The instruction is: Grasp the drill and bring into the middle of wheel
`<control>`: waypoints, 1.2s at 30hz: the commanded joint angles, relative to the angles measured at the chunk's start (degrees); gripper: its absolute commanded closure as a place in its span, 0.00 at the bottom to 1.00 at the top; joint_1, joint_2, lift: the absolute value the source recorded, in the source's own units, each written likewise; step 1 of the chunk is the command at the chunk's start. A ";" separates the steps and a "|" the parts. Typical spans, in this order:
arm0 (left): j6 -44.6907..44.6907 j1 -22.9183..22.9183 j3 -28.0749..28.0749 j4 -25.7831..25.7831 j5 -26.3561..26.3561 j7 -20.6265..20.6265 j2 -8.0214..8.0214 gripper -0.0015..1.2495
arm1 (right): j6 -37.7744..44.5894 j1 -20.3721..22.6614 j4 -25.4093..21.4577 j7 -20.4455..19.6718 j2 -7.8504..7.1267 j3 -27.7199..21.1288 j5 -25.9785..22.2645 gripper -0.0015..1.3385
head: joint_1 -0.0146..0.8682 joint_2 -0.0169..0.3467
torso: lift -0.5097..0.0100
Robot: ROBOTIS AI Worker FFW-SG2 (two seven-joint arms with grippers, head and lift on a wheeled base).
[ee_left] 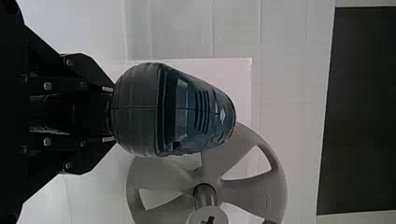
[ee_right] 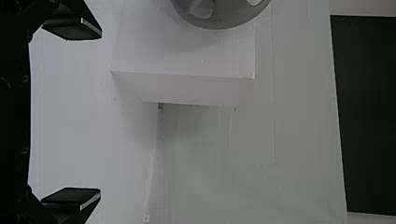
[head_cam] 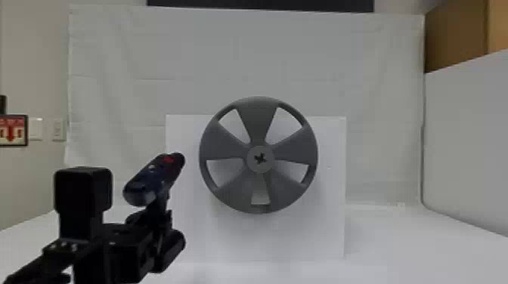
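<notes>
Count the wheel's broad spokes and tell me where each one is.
5 on the wheel, in the head view: top spoke, left spoke, right spoke, lower-left spoke and lower-right spoke. None is hidden there.

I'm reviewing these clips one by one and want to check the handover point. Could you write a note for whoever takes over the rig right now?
Left gripper: jaws shut on the drill, which is held up to the left of the wheel.
Right gripper: jaws open and empty.
Wheel: in front of the white box, facing the robot.
Done: drill grasped.
Left: bring the drill to the wheel's middle; it is not there yet.
</notes>
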 commanded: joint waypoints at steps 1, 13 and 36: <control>0.85 -0.71 -2.40 -0.25 2.05 0.00 0.43 0.98 | 0.10 -0.04 0.00 0.00 0.00 0.00 0.11 0.08 | 0.02 0.05 | 0.20; 2.00 -3.44 -7.76 -0.16 3.98 1.14 0.70 0.98 | 0.19 -0.31 0.00 0.00 0.35 0.17 0.90 0.08 | 0.02 0.05 | 0.20; 0.33 -8.27 -15.85 3.18 6.71 8.70 -0.36 0.98 | 0.45 -0.75 0.00 0.00 0.35 1.67 2.05 0.08 | 0.02 0.05 | 0.20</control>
